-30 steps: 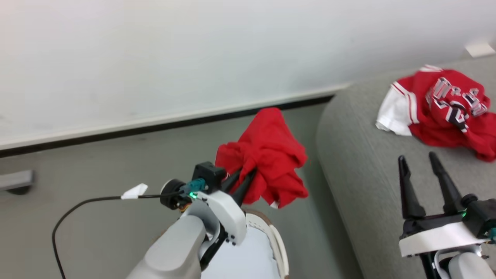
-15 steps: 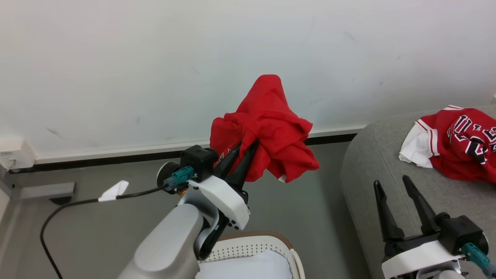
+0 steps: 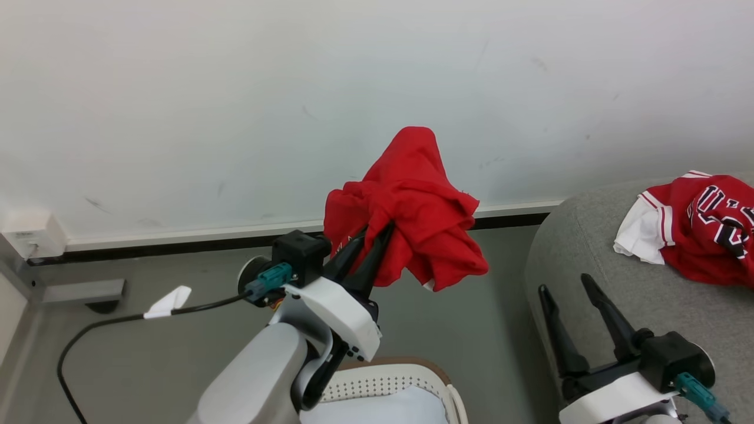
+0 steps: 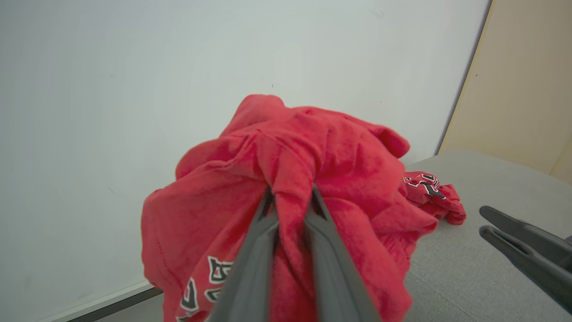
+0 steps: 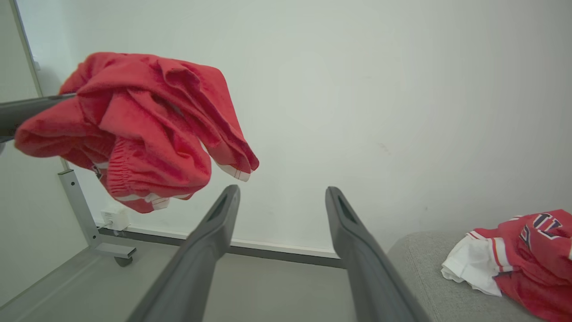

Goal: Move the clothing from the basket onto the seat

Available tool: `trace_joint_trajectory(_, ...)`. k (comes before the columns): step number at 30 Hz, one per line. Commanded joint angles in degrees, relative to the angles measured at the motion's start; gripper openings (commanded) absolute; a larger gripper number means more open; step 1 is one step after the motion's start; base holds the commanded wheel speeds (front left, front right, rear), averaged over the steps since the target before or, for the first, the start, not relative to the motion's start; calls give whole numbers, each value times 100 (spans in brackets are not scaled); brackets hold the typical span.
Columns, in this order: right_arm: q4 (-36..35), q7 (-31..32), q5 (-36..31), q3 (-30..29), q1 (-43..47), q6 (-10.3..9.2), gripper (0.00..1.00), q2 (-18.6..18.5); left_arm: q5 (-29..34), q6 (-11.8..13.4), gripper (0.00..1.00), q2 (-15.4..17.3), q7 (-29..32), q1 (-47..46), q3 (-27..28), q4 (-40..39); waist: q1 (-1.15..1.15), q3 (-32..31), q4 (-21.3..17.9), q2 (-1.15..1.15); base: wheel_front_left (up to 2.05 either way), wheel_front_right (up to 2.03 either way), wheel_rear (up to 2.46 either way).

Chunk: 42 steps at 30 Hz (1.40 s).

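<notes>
My left gripper (image 3: 377, 238) is shut on bunched red shorts (image 3: 412, 212), held up in the air in front of the wall, above the cream basket (image 3: 383, 383) at the bottom edge. In the left wrist view the shorts (image 4: 313, 152) drape over both fingers of that gripper (image 4: 290, 192). The red jersey (image 3: 707, 235) with a white sleeve lies crumpled on the grey seat (image 3: 589, 247) at the right. My right gripper (image 3: 564, 284) stands open and empty by the seat's near left edge; its wrist view shows the shorts (image 5: 147, 120) up to the left.
A white wall with a dark baseboard (image 3: 177, 244) runs behind. A black cable (image 3: 118, 321) hangs from my left gripper's camera in front of the grey floor at the left. A grey metal foot (image 3: 82, 291) and a white wall box (image 3: 32, 235) sit at the far left.
The head view has swung upward and to the left, so the whole picture shifted. My left gripper still holds the shorts aloft, and the right gripper has stayed open.
</notes>
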Motion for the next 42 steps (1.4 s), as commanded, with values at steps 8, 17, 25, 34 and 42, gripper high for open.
trace_joint_trajectory(8, -16, 3, 152, 1002, -359, -14, 100, -44, -62, 7, 0, -29, 28, 98, -103, 28, 0, 20, 115, 0, 0, 0, 0)
trace_joint_trajectory(17, 594, 2, 428, 1638, -916, -13, 100, 13, -9, -69, 0, -224, -25, 138, -468, 136, 0, 105, 491, 0, 0, 0, 0)
trace_joint_trajectory(25, 1504, 2, 674, 1934, -1381, -13, 100, 20, -95, -152, 0, -361, -58, 191, -860, 208, 0, 92, 861, 0, 0, 0, 0)
trace_joint_trajectory(34, 1818, 3, 726, 1835, -1525, -13, 0, 22, -258, -146, 0, -405, -81, 235, -1114, 246, 0, 57, 1152, 0, 0, 0, 0)
trace_joint_trajectory(42, 1714, 2, 837, 1781, -1410, -13, 0, -76, -390, -85, 0, -412, -165, 223, -1198, 321, 0, 64, 1217, 0, 0, 0, 0)
